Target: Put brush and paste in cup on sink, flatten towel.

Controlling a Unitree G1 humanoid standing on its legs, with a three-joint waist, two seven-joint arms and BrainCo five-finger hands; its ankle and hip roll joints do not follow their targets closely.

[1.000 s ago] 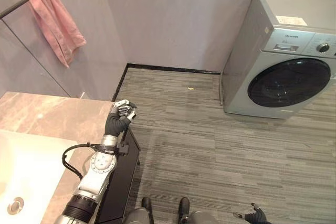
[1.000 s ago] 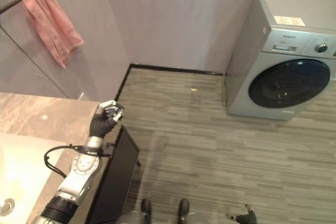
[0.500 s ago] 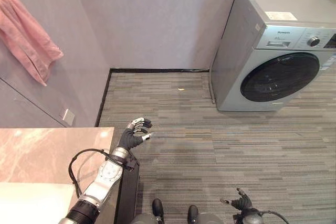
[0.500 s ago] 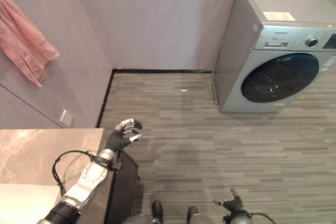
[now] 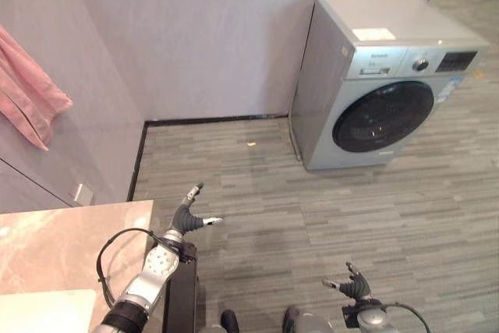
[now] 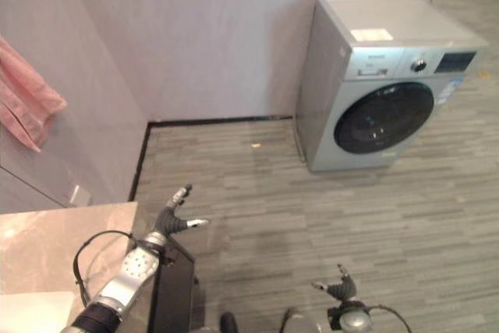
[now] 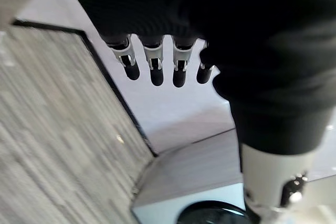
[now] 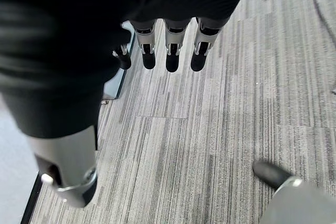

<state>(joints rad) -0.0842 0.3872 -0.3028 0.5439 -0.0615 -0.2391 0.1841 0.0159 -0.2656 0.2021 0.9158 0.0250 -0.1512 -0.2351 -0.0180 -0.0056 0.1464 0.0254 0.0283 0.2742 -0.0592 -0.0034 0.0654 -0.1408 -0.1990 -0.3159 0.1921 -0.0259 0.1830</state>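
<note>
A pink towel [image 5: 27, 107] hangs bunched on the wall at the far left. My left hand [image 5: 188, 217] reaches out past the corner of the marble counter [image 5: 70, 239], over the floor, open and holding nothing. Its fingers [image 7: 152, 61] show straight in the left wrist view. My right hand [image 5: 353, 286] hangs low at the bottom right above the floor, open and empty. Its fingers [image 8: 170, 51] point down at the grey planks.
A silver washing machine [image 5: 382, 83] with a dark round door stands against the back wall at the right. A corner of the white sink basin [image 5: 39, 313] shows at the bottom left. A dark cabinet side [image 5: 184, 302] drops below the counter edge. Grey plank flooring [image 5: 273, 200] spreads between.
The camera has swung to the right, so the towel and counter sit further left in the picture. My left hand's curled fingers have straightened and spread.
</note>
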